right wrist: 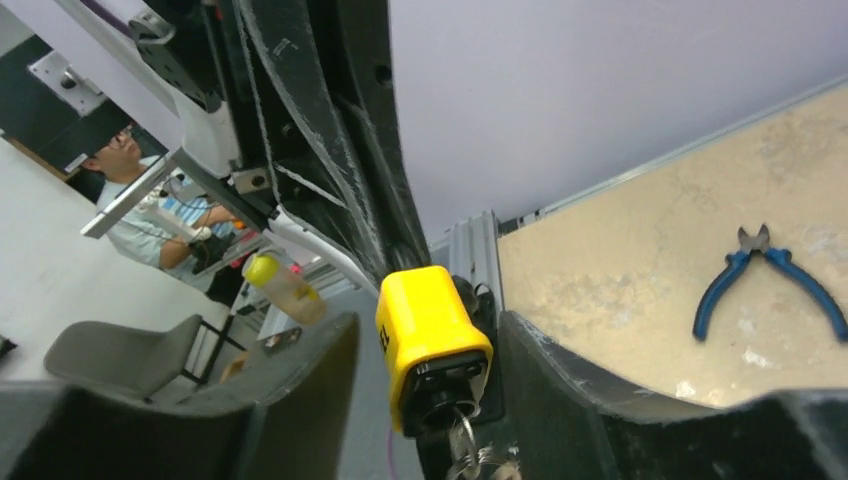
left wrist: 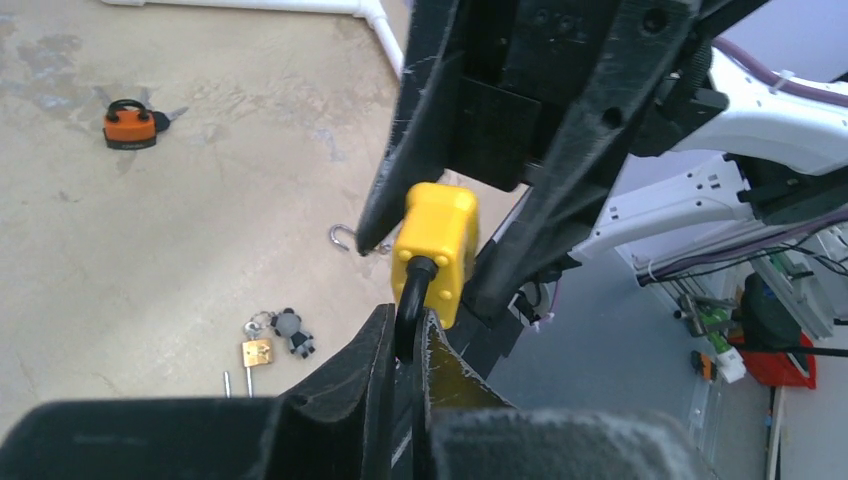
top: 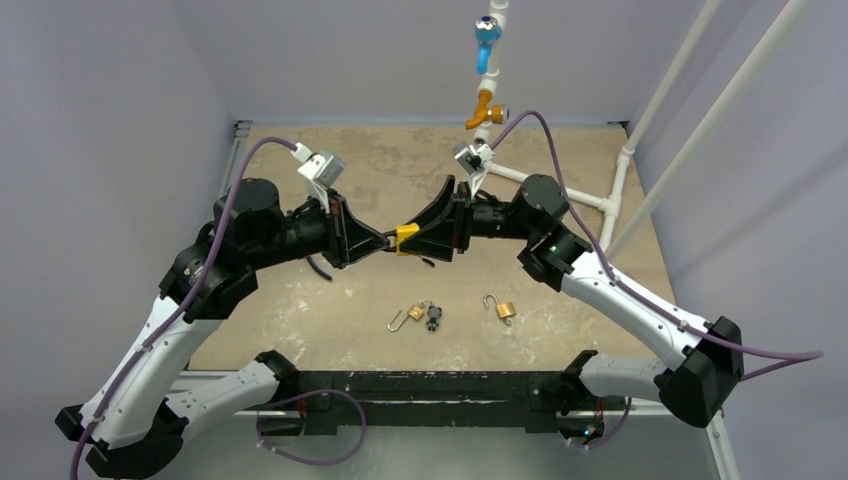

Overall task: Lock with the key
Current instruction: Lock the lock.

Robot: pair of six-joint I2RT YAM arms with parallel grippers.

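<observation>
Lilac walls surround a stained beige tabletop under even light.

No text is legible; the yellow padlock bears a mark, perhaps lettering.

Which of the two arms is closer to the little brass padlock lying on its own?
Right. The brass padlock lies near the right arm's elbow; the left arm is farther off, past the padlock with the keyring.

Bright, even overhead light; soft faint shadows; wrist views blurred in near foreground.
</observation>
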